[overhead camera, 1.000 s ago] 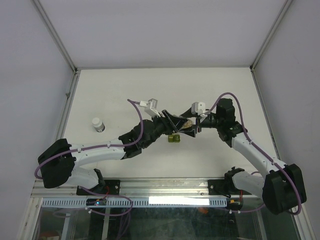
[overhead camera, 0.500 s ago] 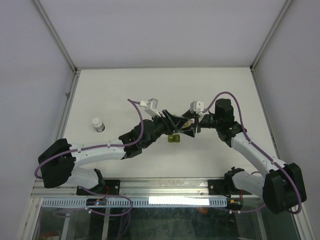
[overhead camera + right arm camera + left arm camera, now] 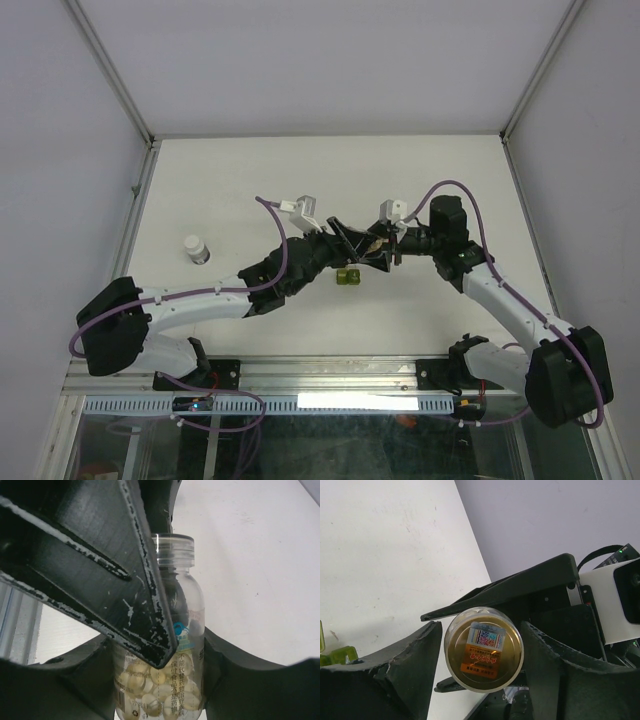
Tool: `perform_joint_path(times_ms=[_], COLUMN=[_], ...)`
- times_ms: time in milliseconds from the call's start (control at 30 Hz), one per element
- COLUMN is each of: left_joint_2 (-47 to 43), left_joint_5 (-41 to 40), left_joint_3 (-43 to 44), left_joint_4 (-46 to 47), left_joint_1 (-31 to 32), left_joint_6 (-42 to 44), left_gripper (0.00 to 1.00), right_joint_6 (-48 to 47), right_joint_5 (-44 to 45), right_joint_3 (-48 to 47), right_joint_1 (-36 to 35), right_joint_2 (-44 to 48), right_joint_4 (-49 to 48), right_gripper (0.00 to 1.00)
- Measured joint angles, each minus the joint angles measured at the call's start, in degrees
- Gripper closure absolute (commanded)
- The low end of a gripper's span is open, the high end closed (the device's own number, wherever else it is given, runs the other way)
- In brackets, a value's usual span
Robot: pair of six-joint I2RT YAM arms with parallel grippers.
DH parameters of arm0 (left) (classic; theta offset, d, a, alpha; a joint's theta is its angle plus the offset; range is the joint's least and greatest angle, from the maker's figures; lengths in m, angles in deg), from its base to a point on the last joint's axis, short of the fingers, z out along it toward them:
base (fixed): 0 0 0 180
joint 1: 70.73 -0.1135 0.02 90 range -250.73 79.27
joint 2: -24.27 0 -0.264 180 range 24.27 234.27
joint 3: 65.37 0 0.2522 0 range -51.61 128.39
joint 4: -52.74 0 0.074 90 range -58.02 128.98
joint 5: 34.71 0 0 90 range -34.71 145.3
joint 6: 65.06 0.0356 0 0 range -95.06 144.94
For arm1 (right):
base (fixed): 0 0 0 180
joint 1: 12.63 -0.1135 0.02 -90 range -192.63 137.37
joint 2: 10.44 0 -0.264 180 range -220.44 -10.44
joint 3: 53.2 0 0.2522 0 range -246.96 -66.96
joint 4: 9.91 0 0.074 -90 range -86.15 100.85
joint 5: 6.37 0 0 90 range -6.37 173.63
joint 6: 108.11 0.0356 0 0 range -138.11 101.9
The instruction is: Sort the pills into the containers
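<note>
A small clear bottle (image 3: 373, 247) of tan pills is held above the table between both grippers. In the right wrist view the bottle (image 3: 175, 605) shows several pale tan pills (image 3: 150, 680) and a bare threaded neck with no cap. My right gripper (image 3: 160, 680) has a finger pressed on each side of it. In the left wrist view the bottle's base (image 3: 483, 650) sits between my left gripper's (image 3: 482, 652) fingers, touching or nearly so. The olive-green compartment box (image 3: 348, 277) lies on the table just below the grippers, with its edge showing in the left wrist view (image 3: 337, 655).
A white-capped greyish vial (image 3: 197, 249) stands on the table at the left, well away from the arms. The white table (image 3: 300, 180) is walled at the left, back and right. The arms cross close together at mid-table.
My right gripper has stayed almost in place beside the left gripper, and the bottle between them has hardly moved. The green box and vial have not moved.
</note>
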Motion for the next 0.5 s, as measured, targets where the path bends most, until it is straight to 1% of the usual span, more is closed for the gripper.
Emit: perform_joint_path(times_ms=[67, 167, 267, 300, 367, 500], left_joint_2=[-0.3, -1.9, -3.9, -4.3, -4.7, -4.5], left_joint_5=[-0.2, -0.3, -0.8, -1.0, -1.5, -1.7], left_joint_3=[0.0, -0.7, -1.7, -1.8, -1.8, -1.8], left_joint_4=[-0.4, -0.4, -0.2, -0.1, -0.1, -1.2], left_joint_1=[0.0, 0.0, 0.0, 0.0, 0.0, 0.0], left_joint_6=[0.3, 1.2, 2.3, 2.4, 2.7, 3.5], left_gripper=[0.27, 0.27, 0.31, 0.37, 0.44, 0.47], right_joint_6=[0.0, -0.2, -0.5, -0.8, -1.1, -1.6], right_joint_5=[0.0, -0.1, -0.5, -0.6, -0.7, -0.9], right_joint_3=[-0.4, -1.1, -1.4, -1.4, -1.4, -1.4], right_joint_1=[0.0, 0.0, 0.0, 0.0, 0.0, 0.1], right_joint_2=[0.0, -0.2, -0.3, -0.4, -0.5, -0.6], right_joint_4=[0.7, 1.4, 1.7, 2.0, 2.5, 3.4], right_gripper=[0.9, 0.91, 0.91, 0.91, 0.91, 0.91])
